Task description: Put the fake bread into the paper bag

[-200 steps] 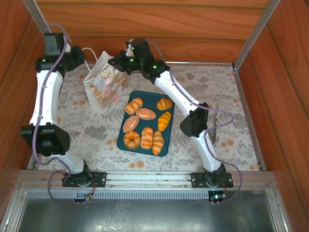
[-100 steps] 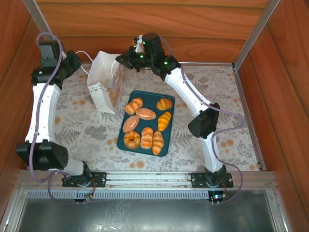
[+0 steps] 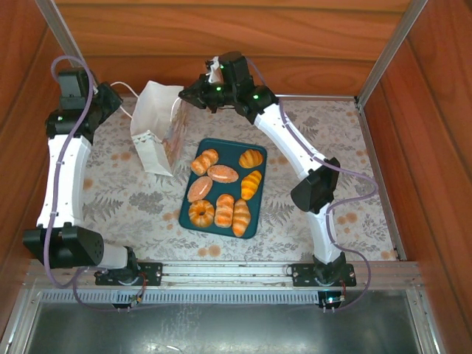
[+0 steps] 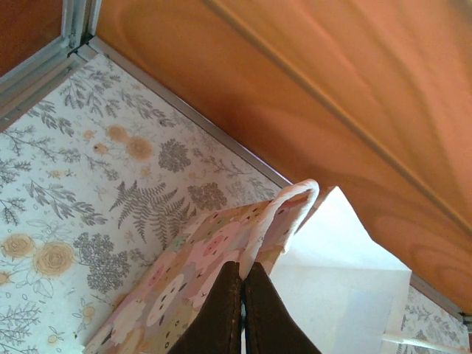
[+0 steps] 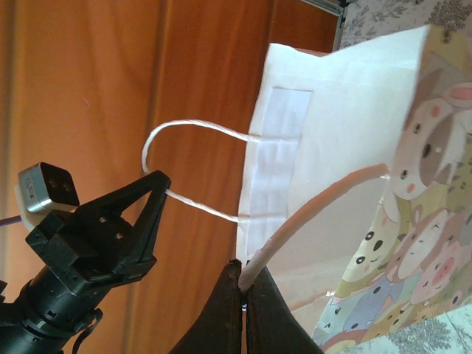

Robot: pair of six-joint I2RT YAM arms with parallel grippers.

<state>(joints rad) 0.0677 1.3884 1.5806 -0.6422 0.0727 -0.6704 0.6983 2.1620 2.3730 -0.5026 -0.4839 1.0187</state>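
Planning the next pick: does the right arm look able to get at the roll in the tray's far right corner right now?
Probably not yet: its jaws are shut on the handle of the paper bag. The roll lies uncovered.

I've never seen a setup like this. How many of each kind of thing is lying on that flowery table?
Toy pastries: 8
Tray: 1
Paper bag: 1
Total: 10
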